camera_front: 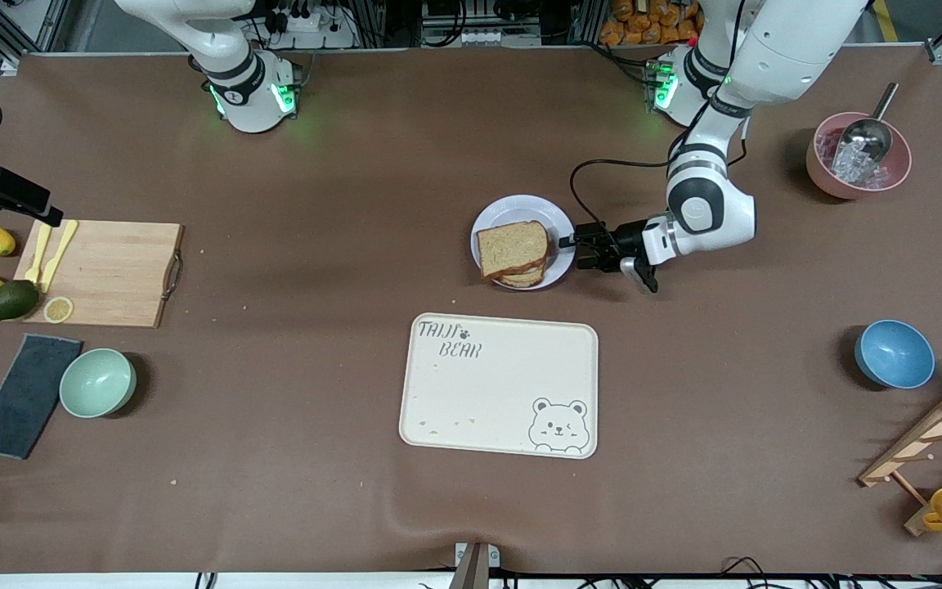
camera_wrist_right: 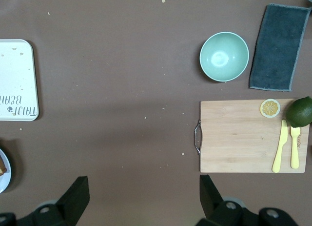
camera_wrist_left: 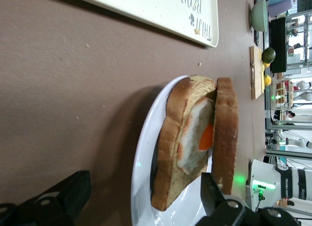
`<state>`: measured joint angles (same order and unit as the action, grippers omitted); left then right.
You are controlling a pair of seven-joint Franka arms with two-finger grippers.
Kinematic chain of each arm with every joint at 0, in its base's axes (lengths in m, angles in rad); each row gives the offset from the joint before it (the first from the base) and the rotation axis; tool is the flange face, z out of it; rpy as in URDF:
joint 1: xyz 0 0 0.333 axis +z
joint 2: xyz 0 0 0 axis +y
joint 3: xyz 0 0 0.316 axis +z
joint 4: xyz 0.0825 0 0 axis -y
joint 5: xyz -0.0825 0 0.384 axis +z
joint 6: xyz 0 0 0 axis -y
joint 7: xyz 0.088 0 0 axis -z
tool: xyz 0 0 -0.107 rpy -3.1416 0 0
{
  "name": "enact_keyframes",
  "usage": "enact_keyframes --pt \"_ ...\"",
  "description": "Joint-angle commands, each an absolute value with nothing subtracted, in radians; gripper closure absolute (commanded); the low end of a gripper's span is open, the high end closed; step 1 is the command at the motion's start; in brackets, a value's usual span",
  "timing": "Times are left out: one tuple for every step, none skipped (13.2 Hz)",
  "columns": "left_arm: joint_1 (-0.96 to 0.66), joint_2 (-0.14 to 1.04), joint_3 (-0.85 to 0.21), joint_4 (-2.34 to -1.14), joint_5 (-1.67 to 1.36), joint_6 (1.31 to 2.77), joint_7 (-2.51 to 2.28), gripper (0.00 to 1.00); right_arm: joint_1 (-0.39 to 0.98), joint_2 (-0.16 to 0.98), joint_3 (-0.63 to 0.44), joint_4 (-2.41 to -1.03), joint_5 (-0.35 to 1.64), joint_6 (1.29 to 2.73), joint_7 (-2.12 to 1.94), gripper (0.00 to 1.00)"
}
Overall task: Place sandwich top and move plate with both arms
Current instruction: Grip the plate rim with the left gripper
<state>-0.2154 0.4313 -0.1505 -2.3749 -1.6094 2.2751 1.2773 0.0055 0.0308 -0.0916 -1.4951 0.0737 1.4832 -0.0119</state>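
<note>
Brown table [camera_front: 340,204] bare around plate [camera_front: 520,209] — left gripper [camera_front: 581,248] at rim, spread

a small round pale lavender-white plate [camera_front: 536,206] sits mid-table, farther from the front camera than a cream rectangular tray printed with a bear [camera_front: 499,384]. on the plate lies a squarish slice of light brown wholemeal bread with a darker crust [camera_front: 512,249], stacked on another slice whose edge peeks out beneath. the left arm's black two-finger gripper [camera_front: 584,247] is low, just beside the plate's rim toward the left arm's end of the table, fingers spread. a light wooden cutting board [camera_front: 103,272] lies toward the right arm's end, a mint green bowl [camera_front: 97,382] nearer the camera.
</note>
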Motion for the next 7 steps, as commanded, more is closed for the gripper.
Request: enact_keyframes --pt "-0.169 0.407 -0.156 -2.417 -1.634 2.219 1.334 0.0 0.008 0.023 -0.098 -1.502 0.075 1.477 0.0 0.0" --pt "-0.146 0.407 -0.156 -2.424 -1.634 2.183 1.344 0.0 0.009 0.023 -0.098 -1.502 0.075 1.477 -0.002 0.0" --pt "-0.143 0.407 -0.156 -2.427 -1.634 2.166 1.347 0.0 0.008 0.023 -0.1 -1.505 0.077 1.473 0.0 0.0" --pt "-0.143 0.408 -0.158 -2.427 -1.635 2.166 1.347 0.0 0.005 0.023 -0.1 -1.505 0.077 1.468 0.002 0.0" --pt "-0.143 0.408 -0.158 -2.427 -1.637 2.164 1.347 0.0 0.005 0.023 -0.1 -1.505 0.077 1.467 0.0 0.0" --pt "-0.144 0.408 -0.161 -2.431 -1.638 2.164 1.347 0.0 0.002 0.026 -0.1 -1.5 0.074 1.471 -0.008 0.0" --pt "-0.143 0.408 -0.17 -2.433 -1.64 2.164 1.347 0.0 0.0 0.026 -0.1 -1.5 0.074 1.471 -0.011 0.0"
